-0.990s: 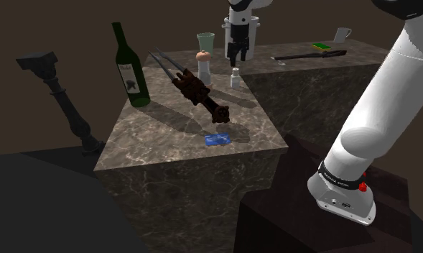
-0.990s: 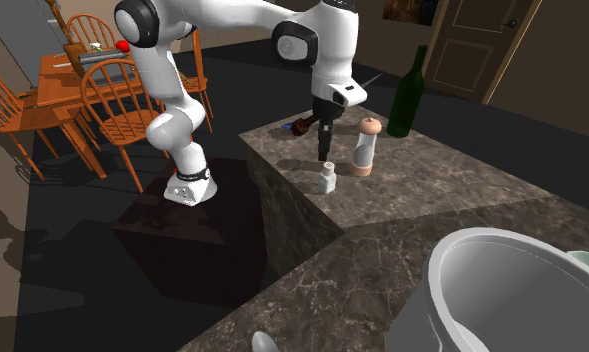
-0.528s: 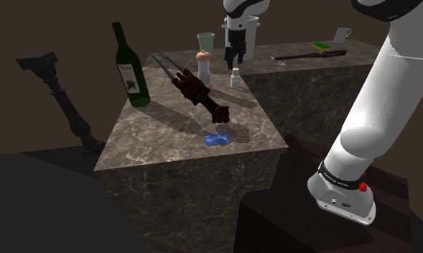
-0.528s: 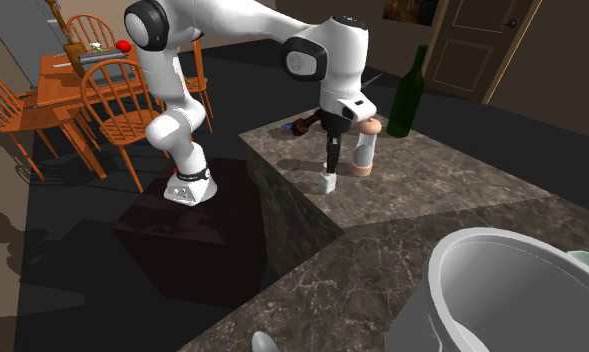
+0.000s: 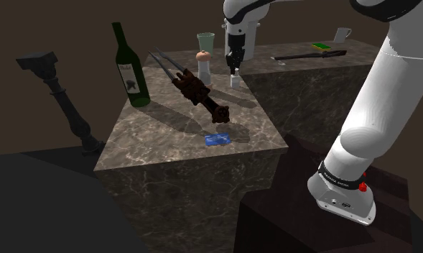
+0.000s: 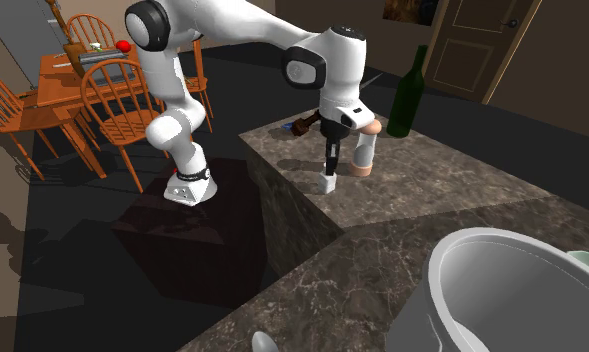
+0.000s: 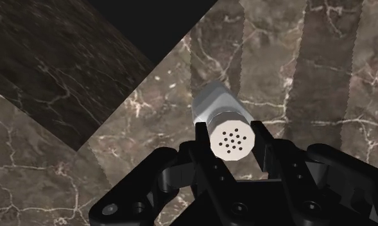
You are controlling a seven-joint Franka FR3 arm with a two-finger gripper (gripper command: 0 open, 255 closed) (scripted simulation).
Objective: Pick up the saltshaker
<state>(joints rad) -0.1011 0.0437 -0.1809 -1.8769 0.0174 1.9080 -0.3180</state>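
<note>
The second exterior view takes in the room: an orange table [image 6: 62, 82], a door [image 6: 482, 45] and a big grey pot [image 6: 502, 290] cut off at the corner, of which the shoulder view has only the pot. The shoulder view instead lays out the marble counter [image 5: 166, 144] with a green bottle [image 5: 129, 68], a long dark utensil [image 5: 195, 86], a glass [image 5: 205, 42], a mug [image 5: 342, 34] on the farther stretch, and a blue card [image 5: 218, 139]. The white arm [image 6: 232, 25] reaches down near the counter's edge. Its gripper [image 7: 232, 131] sits low over the saltshaker [image 7: 231, 138], which stands upright on the counter just beside a grinder [image 6: 364, 150]. In the wrist view the fingers [image 7: 261, 141] are narrow, one against each side of the shaker's perforated cap, clasping it. In both outside views the gripper hides that cap, and only the shaker's lower body shows.
</note>
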